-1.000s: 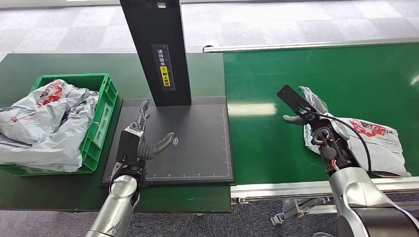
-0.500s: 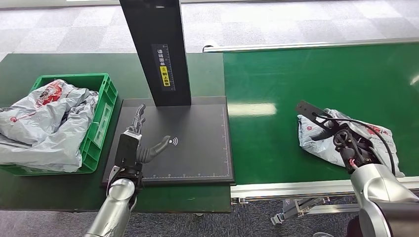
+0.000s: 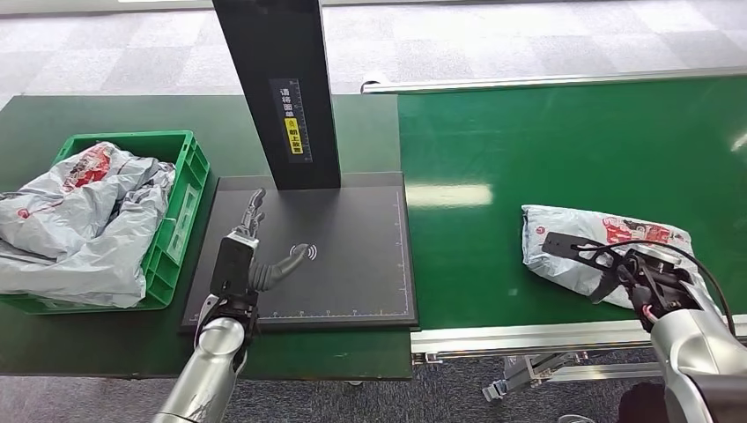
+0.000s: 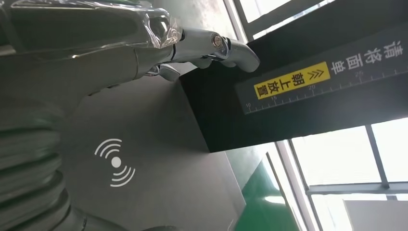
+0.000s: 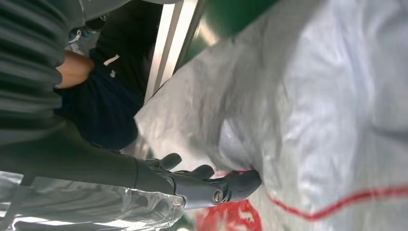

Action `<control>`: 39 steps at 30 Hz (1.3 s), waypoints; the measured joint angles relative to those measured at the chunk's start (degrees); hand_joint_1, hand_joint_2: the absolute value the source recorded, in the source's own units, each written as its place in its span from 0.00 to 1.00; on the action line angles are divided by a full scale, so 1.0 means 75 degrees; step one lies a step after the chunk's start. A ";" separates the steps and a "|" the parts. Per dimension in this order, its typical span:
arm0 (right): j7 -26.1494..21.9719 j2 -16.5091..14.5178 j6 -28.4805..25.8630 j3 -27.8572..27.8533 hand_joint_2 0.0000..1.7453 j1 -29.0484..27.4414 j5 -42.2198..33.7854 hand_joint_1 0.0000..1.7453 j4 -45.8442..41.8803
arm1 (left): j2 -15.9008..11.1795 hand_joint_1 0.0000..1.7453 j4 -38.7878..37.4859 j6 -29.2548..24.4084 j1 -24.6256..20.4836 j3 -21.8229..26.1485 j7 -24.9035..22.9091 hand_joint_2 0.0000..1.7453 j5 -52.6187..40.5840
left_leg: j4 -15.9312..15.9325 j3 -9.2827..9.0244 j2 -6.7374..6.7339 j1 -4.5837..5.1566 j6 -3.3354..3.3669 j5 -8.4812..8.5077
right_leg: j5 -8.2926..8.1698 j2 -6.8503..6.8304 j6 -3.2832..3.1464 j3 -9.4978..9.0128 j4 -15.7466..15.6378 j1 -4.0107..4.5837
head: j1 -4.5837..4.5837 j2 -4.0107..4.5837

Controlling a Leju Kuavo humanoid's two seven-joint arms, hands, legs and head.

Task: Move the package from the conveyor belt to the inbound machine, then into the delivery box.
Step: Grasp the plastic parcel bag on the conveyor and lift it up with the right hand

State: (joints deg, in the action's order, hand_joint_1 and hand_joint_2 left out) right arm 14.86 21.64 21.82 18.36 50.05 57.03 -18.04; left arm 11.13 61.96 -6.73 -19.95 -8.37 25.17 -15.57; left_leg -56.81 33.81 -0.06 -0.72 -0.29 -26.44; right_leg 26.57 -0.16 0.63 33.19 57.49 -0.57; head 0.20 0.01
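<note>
The crumpled grey plastic mailer package with red print (image 3: 608, 247) lies flat on the green conveyor belt (image 3: 564, 150), its long axis running across the belt from the robot's left toward its right, slightly slanted toward the near rail. Its right end is hidden under the right robot hand (image 3: 639, 273) and wrist cabling, so that corner cannot be made out. In the right wrist view the dark fingertips (image 5: 240, 183) press against the wrinkled film beside the red print; whether the right robot hand has actually closed around the package I cannot tell.

Left of this hand the belt is open green surface up to the flat black scanning platform of the inbound machine (image 3: 352, 264), with its tall black upright post (image 3: 282, 88). The left robot hand (image 3: 255, 256) hovers over that platform, fingers spread apart and holding nothing. Further to its left sits the green plastic crate (image 3: 181, 211), heaped with grey mailer bags (image 3: 79, 220), on the dark green tabletop (image 3: 106, 110).
</note>
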 joint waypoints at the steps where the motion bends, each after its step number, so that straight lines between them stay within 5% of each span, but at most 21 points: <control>1: -0.0142 0.0044 0.0066 0.0001 1.00 -0.0072 -0.0020 0.00 0.0009 | 0.0012 0.00 -0.0047 0.0005 -0.0028 -0.0007 0.0000 1.00 0.0002 | 0.0000 0.0000 0.0000 0.0000 0.0000 0.0000 | 0.0000 0.0000 0.0000 0.0000 0.0000 0.0000 | 0.0000 0.0000; 26: -0.0388 0.0229 0.0224 0.0002 1.00 -0.0219 -0.0060 0.00 0.0034 | 0.0087 0.00 -0.0390 0.0012 -0.0198 -0.0072 -0.0001 1.00 0.0007 | -0.0001 -0.0006 0.0000 0.0000 0.0001 0.0001 | 0.0000 -0.0002 0.0000 -0.0006 -0.0001 -0.0001 | 0.0002 -0.0001; 30: -0.0441 0.0232 0.0174 0.0001 1.00 -0.0252 -0.0066 0.95 0.0034 | 0.0088 0.00 -0.0406 0.0020 -0.0207 -0.0076 -0.0001 1.00 0.0007 | -0.0001 -0.0006 0.0000 0.0000 0.0001 0.0001 | 0.0000 -0.0002 0.0000 -0.0006 -0.0001 -0.0001 | 0.0001 0.0000; 39: -0.1215 0.0229 -0.0220 0.0000 1.00 -0.0554 -0.0077 1.00 -0.0177 | 0.0131 0.00 -0.0427 0.0074 -0.0317 -0.0138 -0.0235 1.00 -0.0019 | -0.0001 -0.0014 0.0001 0.0000 0.0001 0.0000 | 0.0001 -0.0003 0.0000 -0.0018 -0.0001 0.0000 | 0.0001 -0.0001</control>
State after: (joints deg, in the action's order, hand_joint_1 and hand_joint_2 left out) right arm 5.75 23.35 20.16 18.36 45.90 56.45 -19.37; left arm 12.11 58.76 -6.17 -22.33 -9.40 23.41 -15.72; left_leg -56.82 33.71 -0.05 -0.72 -0.28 -26.43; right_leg 26.57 -0.18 0.64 33.06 57.48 -0.57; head 0.21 0.00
